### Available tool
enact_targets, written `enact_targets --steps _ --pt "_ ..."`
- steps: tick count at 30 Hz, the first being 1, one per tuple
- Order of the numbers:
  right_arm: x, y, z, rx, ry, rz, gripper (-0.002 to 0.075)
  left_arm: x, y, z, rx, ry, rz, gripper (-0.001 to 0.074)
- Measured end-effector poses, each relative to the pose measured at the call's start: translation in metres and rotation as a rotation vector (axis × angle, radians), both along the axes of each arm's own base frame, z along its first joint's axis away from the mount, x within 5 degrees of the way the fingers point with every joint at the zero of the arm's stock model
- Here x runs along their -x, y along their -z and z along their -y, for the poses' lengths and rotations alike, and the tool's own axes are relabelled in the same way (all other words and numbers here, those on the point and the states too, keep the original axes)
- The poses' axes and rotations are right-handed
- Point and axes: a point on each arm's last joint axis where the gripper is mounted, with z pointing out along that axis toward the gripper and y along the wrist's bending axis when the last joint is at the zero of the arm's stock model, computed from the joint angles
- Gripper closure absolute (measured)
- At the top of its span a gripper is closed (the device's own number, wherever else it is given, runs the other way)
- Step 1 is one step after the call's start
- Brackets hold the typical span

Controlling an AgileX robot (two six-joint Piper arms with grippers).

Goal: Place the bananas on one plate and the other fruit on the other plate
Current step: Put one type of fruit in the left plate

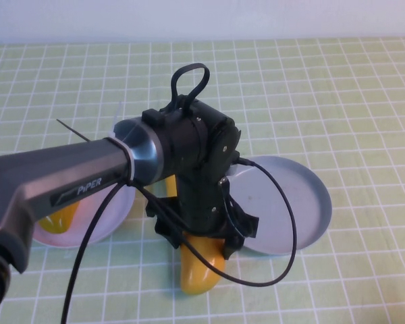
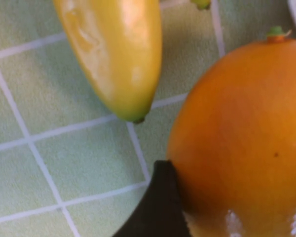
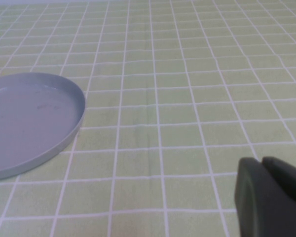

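My left gripper point(image 1: 204, 248) points down between the two plates and is shut on an orange mango-like fruit point(image 1: 201, 268), which rests on the cloth. In the left wrist view this fruit point(image 2: 241, 133) fills the jaws, with one black finger point(image 2: 158, 207) against its side. A yellow banana point(image 2: 113, 54) lies just beside it; a sliver of the banana point(image 1: 170, 185) shows behind the wrist. The second mango-like fruit point(image 1: 61, 216) lies on the pink plate point(image 1: 104, 219). The grey-blue plate point(image 1: 290, 202) holds nothing. My right gripper point(image 3: 266, 197) is shut and empty, well above the cloth beside the grey-blue plate point(image 3: 29, 118).
The left arm point(image 1: 67, 175) and its black cable point(image 1: 283, 223) cross over the pink plate and the grey-blue plate's near rim. The green checked cloth point(image 1: 324, 94) covers the table. A green tip of another fruit point(image 2: 202, 4) shows past the banana.
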Motion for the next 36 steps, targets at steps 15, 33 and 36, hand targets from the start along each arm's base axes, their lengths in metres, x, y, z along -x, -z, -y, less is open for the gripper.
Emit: enact_targets --steps 15,33,36 --pt "0.0 0.0 0.0 0.0 0.0 0.0 0.0741 -0.012 -0.067 -0.058 -0.051 -0.009 0.139 0.0157" --pt "0.0 0.0 0.0 0.0 0.0 0.0 0.0741 -0.081 -0.033 -0.137 -0.107 -0.143 0.176 0.0148" --pt "0.0 0.0 0.0 0.0 0.0 0.0 0.0741 -0.081 -0.033 -0.137 -0.108 -0.14 0.175 0.0129"
